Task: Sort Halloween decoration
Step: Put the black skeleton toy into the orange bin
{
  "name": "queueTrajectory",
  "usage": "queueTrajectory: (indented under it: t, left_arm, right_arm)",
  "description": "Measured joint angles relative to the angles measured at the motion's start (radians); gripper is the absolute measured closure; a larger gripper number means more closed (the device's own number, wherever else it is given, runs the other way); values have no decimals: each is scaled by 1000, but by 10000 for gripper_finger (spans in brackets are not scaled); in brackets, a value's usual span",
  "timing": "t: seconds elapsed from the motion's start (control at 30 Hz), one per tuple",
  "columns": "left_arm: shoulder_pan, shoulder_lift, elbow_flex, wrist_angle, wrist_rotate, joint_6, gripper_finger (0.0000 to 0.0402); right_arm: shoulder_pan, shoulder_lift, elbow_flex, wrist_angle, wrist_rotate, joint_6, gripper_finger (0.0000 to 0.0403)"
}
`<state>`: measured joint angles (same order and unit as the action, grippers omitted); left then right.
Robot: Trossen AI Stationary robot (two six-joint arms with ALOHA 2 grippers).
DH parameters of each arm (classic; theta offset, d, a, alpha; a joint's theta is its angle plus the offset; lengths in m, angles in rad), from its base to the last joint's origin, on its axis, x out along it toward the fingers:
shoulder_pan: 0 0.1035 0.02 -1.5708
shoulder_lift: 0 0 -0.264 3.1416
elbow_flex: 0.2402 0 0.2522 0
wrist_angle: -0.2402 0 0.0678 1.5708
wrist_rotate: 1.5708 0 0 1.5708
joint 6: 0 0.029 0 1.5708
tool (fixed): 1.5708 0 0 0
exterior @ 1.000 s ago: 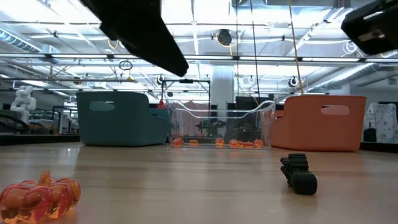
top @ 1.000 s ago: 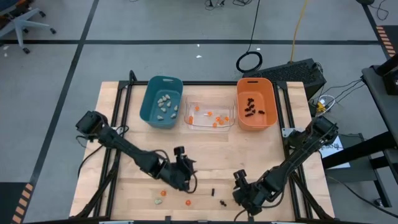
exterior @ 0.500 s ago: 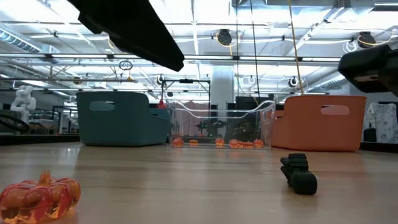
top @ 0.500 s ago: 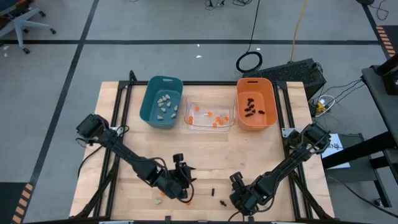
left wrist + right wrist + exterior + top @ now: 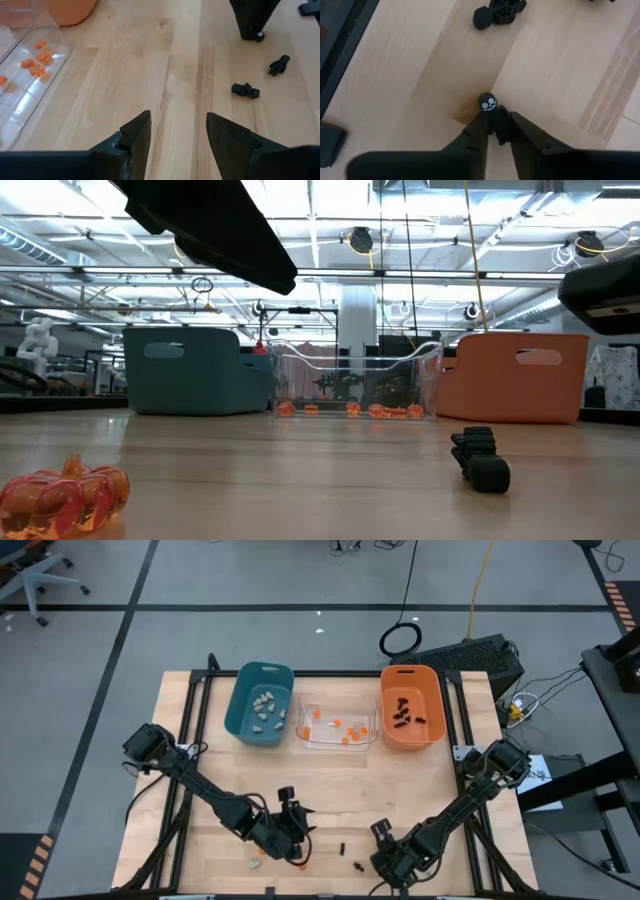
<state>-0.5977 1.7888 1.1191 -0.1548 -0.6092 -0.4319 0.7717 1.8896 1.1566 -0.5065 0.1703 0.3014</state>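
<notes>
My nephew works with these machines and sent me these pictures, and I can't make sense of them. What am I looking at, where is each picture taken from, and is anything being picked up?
Two dark robot arms work at a wooden table, sorting small Halloween trinkets into three bins. One picture looks straight down from above, one looks level across the tabletop, and two come from cameras on the arms' wrists.

At the far edge stand a teal bin with pale lumps, a clear bin with orange pieces and an orange bin with black ones. Loose near the front lie an orange pumpkin and a black spidery piece.

The left gripper hangs open above bare wood, holding nothing. The right gripper, at the front edge, has closed on a small black trinket with a smiling face, still down on the table.
</notes>
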Motion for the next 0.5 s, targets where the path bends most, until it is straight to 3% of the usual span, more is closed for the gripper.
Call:
queueTrajectory:
  t: [0.17,0.37,0.5]
  left_arm:
    - [3,0,0,26,-16,-1,214]
    - [2,4,0,60,-44,-7,214]
    - [2,57,1,160,-82,11,214]
  right_arm:
    - [-6,0,0,1,1,24,385]
    - [-8,-18,-4,13,13,56,390]
    - [-12,-41,-9,8,195,81,391]
